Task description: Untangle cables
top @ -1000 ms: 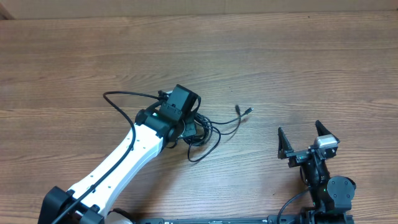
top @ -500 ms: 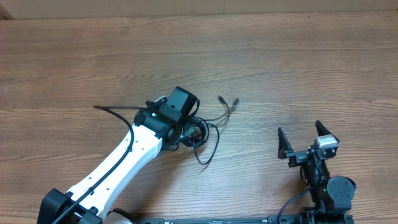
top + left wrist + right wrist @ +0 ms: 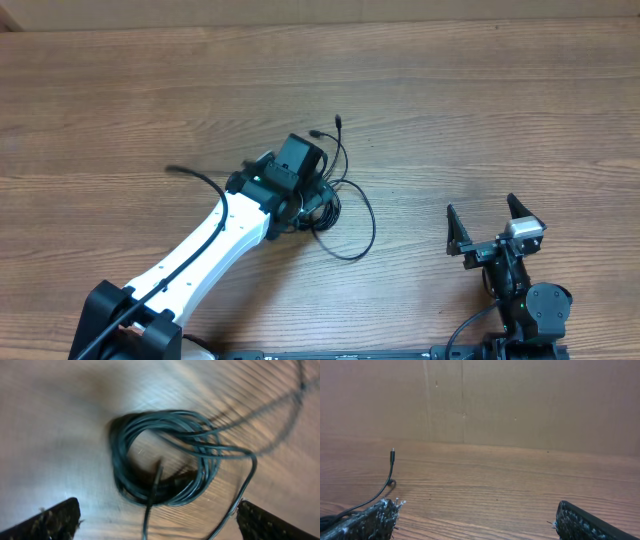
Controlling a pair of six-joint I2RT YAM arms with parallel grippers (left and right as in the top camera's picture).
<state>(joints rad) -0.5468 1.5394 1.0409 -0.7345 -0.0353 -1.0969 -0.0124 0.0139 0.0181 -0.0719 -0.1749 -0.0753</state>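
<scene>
Overhead and close left-wrist: shared cables (image 3: 326,211)

The left arm (image 3: 205,250) stretches from the near left corner diagonally toward the middle, wrist tipped downward. The left gripper (image 3: 157,516) hangs with its fingers spread wide. The right arm (image 3: 538,305) sits folded at the near right, and the right gripper (image 3: 492,226) gapes wide too, facing the far side.

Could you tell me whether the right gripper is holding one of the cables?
No, the right gripper is open with nothing in it, and the cables lie apart from it, beneath the left gripper.
</scene>
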